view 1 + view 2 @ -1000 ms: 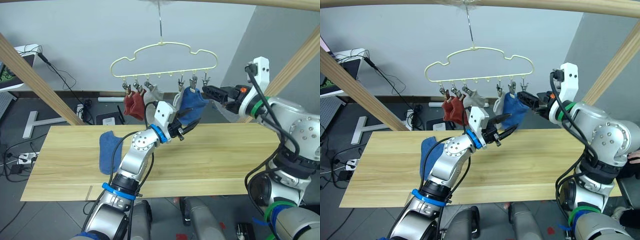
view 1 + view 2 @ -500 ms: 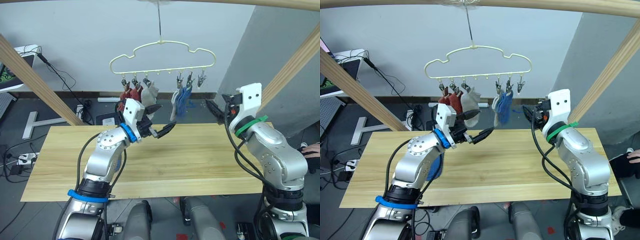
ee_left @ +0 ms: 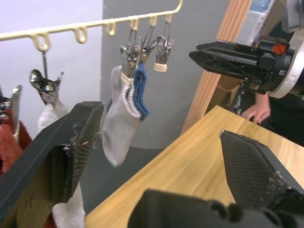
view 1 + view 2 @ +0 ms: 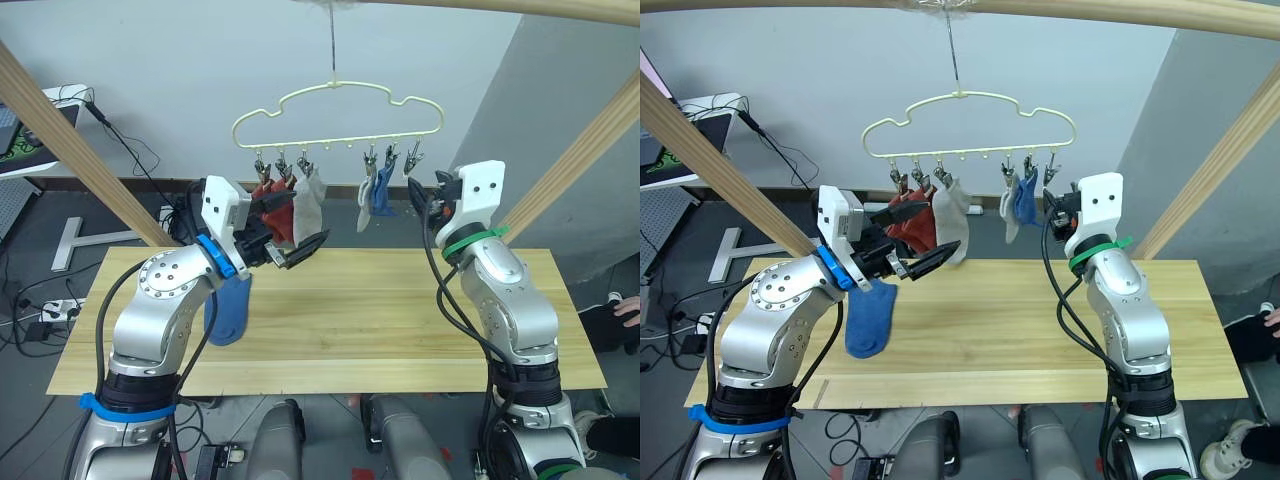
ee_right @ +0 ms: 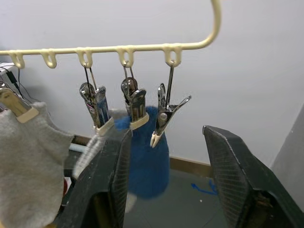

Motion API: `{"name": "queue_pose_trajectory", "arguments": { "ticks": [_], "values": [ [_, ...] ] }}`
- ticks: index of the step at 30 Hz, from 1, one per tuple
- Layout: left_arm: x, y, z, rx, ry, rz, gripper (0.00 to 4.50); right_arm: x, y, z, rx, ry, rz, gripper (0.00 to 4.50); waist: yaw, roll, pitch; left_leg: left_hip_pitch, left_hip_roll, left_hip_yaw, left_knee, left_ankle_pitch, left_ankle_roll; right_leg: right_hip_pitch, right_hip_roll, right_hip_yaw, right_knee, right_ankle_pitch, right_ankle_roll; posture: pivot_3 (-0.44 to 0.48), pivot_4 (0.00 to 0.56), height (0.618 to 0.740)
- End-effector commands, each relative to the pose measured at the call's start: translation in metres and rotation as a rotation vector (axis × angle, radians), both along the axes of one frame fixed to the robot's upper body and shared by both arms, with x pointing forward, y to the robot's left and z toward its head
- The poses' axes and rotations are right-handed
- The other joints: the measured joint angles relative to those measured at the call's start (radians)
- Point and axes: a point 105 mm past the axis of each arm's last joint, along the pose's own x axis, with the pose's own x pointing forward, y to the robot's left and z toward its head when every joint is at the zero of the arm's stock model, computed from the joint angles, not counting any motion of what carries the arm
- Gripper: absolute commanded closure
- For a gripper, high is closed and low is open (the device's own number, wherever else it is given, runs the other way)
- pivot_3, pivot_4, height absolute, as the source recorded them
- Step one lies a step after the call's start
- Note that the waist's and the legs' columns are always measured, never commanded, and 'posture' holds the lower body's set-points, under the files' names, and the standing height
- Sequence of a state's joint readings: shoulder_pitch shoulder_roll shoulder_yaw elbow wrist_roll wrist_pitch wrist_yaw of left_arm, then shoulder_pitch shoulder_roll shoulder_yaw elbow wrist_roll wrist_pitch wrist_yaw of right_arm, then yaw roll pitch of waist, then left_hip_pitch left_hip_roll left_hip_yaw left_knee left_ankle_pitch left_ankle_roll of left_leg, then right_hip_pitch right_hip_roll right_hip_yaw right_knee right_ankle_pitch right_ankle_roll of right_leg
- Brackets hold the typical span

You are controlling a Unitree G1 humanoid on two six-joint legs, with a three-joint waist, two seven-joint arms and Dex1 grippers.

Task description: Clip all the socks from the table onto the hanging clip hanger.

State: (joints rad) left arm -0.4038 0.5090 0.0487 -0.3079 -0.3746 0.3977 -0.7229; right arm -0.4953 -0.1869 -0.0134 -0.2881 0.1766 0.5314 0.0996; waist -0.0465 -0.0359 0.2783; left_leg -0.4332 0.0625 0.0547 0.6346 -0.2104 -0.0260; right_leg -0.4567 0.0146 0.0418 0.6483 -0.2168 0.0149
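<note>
The last blue sock (image 4: pixel 869 318) lies flat on the table (image 4: pixel 1020 330), toward its 9 o'clock end and partly under the left arm. It looks light, soft and floppy, so it will likely fold and droop when lifted; a pinch at the cuff edge seems the best hold, leaving the opening free to feed into a clip. Above the table's 12 o'clock side hangs the clip hanger (image 4: pixel 338 112). Two rust-red socks (image 4: pixel 266 205) and a grey sock (image 4: pixel 309 205) hang at its 9 o'clock end, another grey sock (image 3: pixel 118 124) and a blue sock (image 5: pixel 148 153) toward 3 o'clock. The outermost clip (image 5: pixel 164 116) at the 3 o'clock end is empty

The left gripper (image 4: pixel 910 262) is raised above the table, in front of the red and grey socks, its fingers (image 3: pixel 66 156) spread wide and holding nothing. The right gripper (image 5: pixel 166 175) is lifted at 3 o'clock of the hanger, pointed at the empty clip, its fingers (image 5: pixel 237 175) also parted and empty. To my eye the lying sock must be fetched next
</note>
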Motion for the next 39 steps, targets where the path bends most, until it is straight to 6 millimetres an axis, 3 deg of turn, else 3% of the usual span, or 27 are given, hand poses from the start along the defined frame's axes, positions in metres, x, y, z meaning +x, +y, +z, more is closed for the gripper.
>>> {"name": "queue_pose_trajectory", "arguments": {
  "ticks": [1,9,20,39],
  "values": [
    [-0.007,0.0,0.02,-0.014,-0.067,-0.005,0.0,0.0,0.0,0.016,0.013,-0.075,-0.016,2.02,0.002,0.0,0.0,0.0,0.0,0.0,0.0,0.0,0.0,0.0,0.0,0.0,0.0,0.0,0.0,0.003,0.259,0.74],
    [-0.011,-0.011,0.039,-0.039,-0.102,-0.043,0.0,0.021,0.004,0.019,0.037,-0.084,-0.071,2.02,0.007,0.0,0.0,0.0,-0.001,0.0,0.001,0.0,0.0,0.0,0.0,0.0,0.001,0.0,0.0,0.025,0.266,0.74],
    [-0.012,-0.015,0.045,-0.046,-0.112,-0.051,0.0,0.037,0.007,0.025,0.046,-0.092,-0.084,2.02,0.014,0.0,0.0,0.0,-0.001,0.0,0.003,0.0,0.0,0.0,0.0,0.0,0.002,0.0,0.0,0.038,0.275,0.74],
    [-0.013,-0.02,0.053,-0.055,-0.128,-0.065,0.0,0.04,0.01,0.033,0.048,-0.135,-0.078,2.02,0.016,0.0,0.0,0.0,-0.001,-0.001,0.01,0.0,0.0,0.0,0.001,0.0,0.011,0.0,0.0,0.041,0.286,0.74]
  ]
}}
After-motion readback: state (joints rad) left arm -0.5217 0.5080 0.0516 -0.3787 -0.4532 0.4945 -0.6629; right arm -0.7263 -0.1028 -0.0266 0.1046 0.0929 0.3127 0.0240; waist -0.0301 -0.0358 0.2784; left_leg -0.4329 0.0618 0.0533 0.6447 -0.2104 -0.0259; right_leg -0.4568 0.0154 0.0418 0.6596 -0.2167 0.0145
